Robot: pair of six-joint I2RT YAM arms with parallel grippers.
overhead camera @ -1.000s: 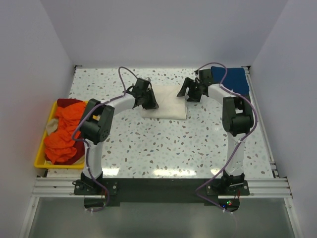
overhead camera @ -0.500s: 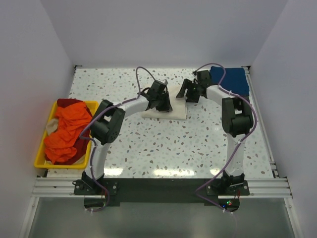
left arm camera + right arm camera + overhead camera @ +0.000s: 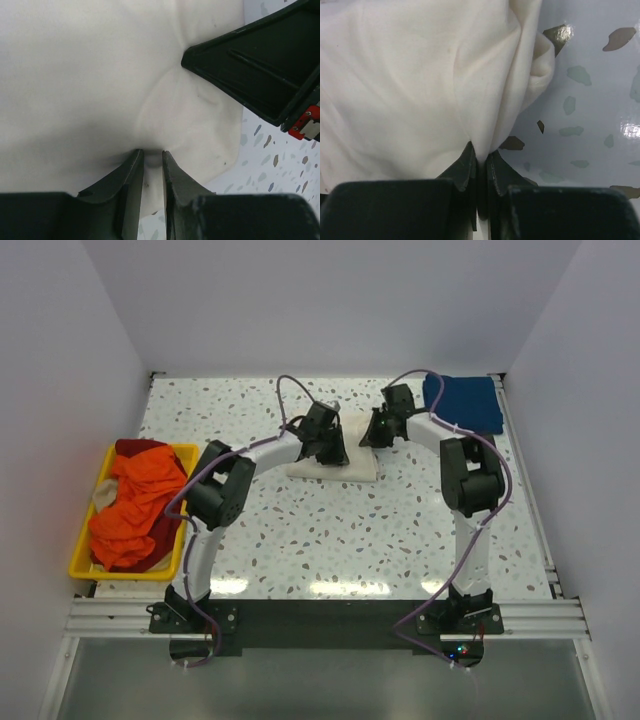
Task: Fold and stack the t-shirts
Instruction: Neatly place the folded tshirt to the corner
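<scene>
Since one second ago your right gripper (image 3: 378,430) has gone from wide jaws to jaws pressed together on the right edge of the cream t-shirt (image 3: 356,458). Your left gripper (image 3: 328,446) has travelled to the right, onto the same shirt.

At the near edge, both arm bases stand on a black plate fixed to an aluminium rail (image 3: 560,618). Beyond it you see the table (image 3: 330,540): the top is white with dark speckles and glossy — a band of light reflects along its near part. At the left edge sits the yellow tray (image 3: 76,565), with the orange t-shirts (image 3: 130,510) heaped in it and a red t-shirt (image 3: 136,447) at its far end.

Further back, near the middle, the cream t-shirt lies folded as a flat rectangle. In your left wrist view the left gripper (image 3: 152,152) has its fingers only narrowly apart, resting on the cream t-shirt (image 3: 75,75), with nothing pinched between the tips. In your right wrist view the right gripper (image 3: 480,152) has its fingers almost touching, with a thin fold of the cream t-shirt (image 3: 395,90) held between them; the speckled surface shows just to the right.

In the far right corner the dark blue t-shirt (image 3: 465,402) lies folded flat, apart from the cream one. Plain pale walls (image 3: 330,300) close the table on the left, the back and the right.
</scene>
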